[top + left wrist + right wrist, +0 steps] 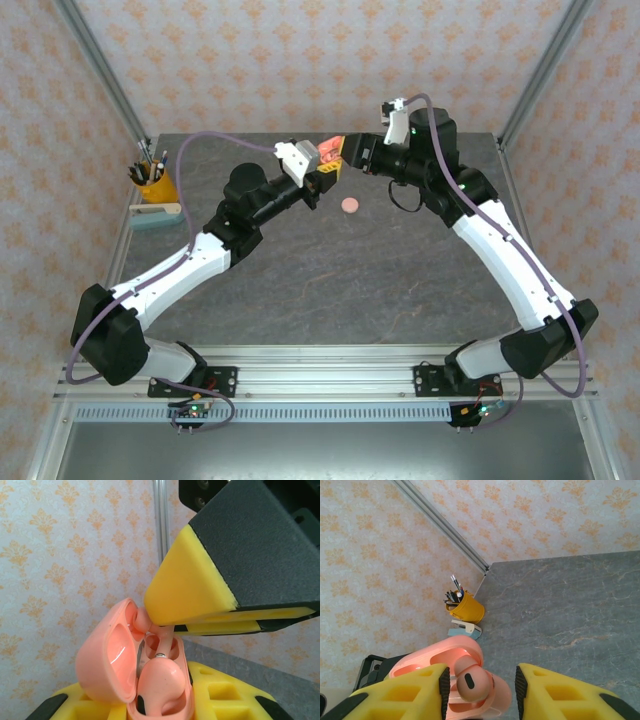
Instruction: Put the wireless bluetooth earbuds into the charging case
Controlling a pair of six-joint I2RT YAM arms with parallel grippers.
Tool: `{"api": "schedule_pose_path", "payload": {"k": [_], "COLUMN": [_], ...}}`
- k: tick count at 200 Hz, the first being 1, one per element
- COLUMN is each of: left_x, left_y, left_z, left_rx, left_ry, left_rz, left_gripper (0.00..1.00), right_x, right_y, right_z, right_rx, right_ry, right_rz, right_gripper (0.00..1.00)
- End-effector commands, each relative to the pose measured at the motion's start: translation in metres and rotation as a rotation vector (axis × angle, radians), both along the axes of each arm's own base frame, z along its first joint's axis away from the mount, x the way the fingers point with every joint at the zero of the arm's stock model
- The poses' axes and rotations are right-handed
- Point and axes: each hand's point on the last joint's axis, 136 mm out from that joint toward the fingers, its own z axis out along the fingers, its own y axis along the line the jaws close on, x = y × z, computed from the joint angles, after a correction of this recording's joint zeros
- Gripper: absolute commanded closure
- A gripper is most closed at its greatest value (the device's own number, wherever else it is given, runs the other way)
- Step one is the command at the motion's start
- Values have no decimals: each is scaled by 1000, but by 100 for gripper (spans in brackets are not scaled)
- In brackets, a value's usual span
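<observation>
Since the left gripper [142, 690] is clamped on the open charging case [107, 662], which sits right between its fingers, the target's steady. One earbud [470, 682] sits in its well between the right gripper [480, 676] fingers. They stand apart with a gap on one side, so no pinch. Buds look light, glossy and slippery, so I'd gently grab the head, not the stem.

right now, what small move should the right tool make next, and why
Probably nudge the right tool toward the charging case to press the earbud home: it looks proud in the open case that the left tool grips, and the right tool's fingers straddle it.
</observation>
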Motion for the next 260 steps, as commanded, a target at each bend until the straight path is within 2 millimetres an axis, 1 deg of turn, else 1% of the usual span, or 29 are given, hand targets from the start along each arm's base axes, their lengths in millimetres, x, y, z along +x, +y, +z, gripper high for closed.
{"api": "schedule_pose_path", "payload": {"k": [1, 38, 97, 130, 161, 219, 260], "left_x": [-3, -2, -1, -1, 0, -1, -2], "left_y": [-6, -6, -7, -7, -7, -7, -6], "left_z": [15, 14, 16, 16, 16, 20, 20], "left_rx": [-20, -22, -30, -31, -34, -41, -41], "left_ry": [-30, -25, -24, -24, -22, -29, -28], "left_rz": [-24, -23, -25, -25, -24, -26, -26], "left_gripper": [100, 100, 100, 100, 100, 100, 100], "right_x": [-3, -3, -3, -3, -4, -2, -1], "right_y": [2, 2, 3, 3, 4, 3, 1], "right_z": [15, 14, 8, 6, 3, -5, -4], "right_rx": [8, 8, 0, -4, -7, -20, -40], "right_ry": [-34, -32, -21, -19, -15, 0, -12], "right_rz": [20, 23, 28, 31, 37, 31, 21], "right_gripper": [61, 66, 67, 73, 71, 72, 76]}}
